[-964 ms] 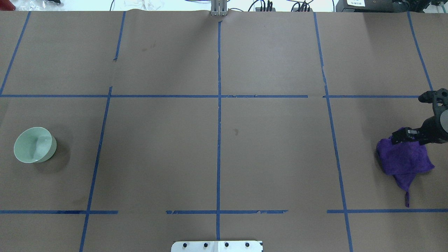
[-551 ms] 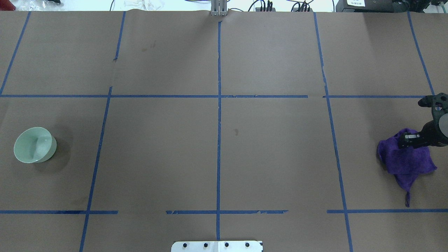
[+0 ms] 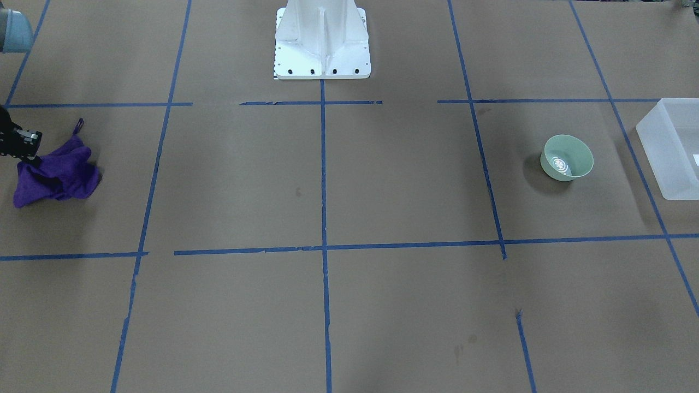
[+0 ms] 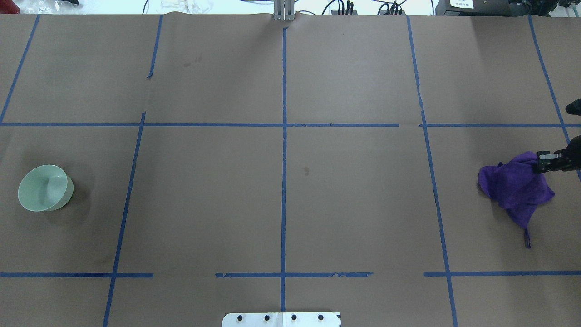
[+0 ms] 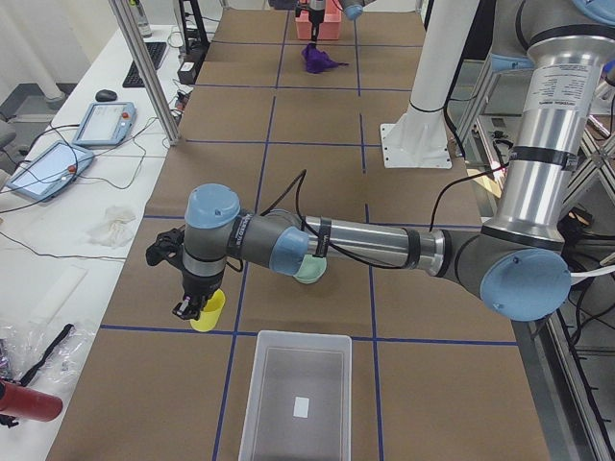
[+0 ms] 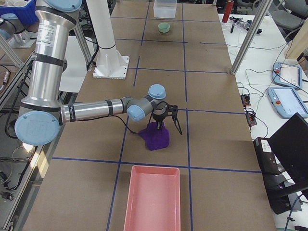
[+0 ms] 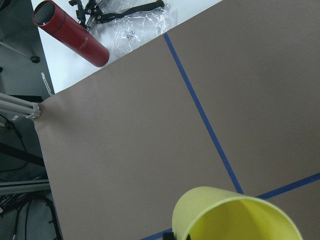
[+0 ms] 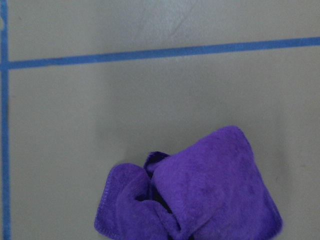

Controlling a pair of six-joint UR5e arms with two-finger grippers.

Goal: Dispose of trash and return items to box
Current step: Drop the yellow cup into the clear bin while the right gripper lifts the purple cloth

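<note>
Pinching edge of crumpled purple cloth (image 4: pixel 517 186): right gripper (image 4: pixel 541 162), clamped. Touching left gripper (image 5: pixel 186 308) tips: small yellow plastic cup (image 5: pixel 209 310); cannot tell whether gripped.

The overhead view's right edge cuts off the right tool (image 4: pixel 542 162); its tips are buried in the purple cloth (image 4: pixel 515 188), jaw state indeterminate. The left tool (image 5: pixel 190 306) covers part of the yellow cup (image 5: pixel 211 313); its jaws are too small to resolve. The front-facing view's edge crops the box (image 3: pixel 669 147).
</note>
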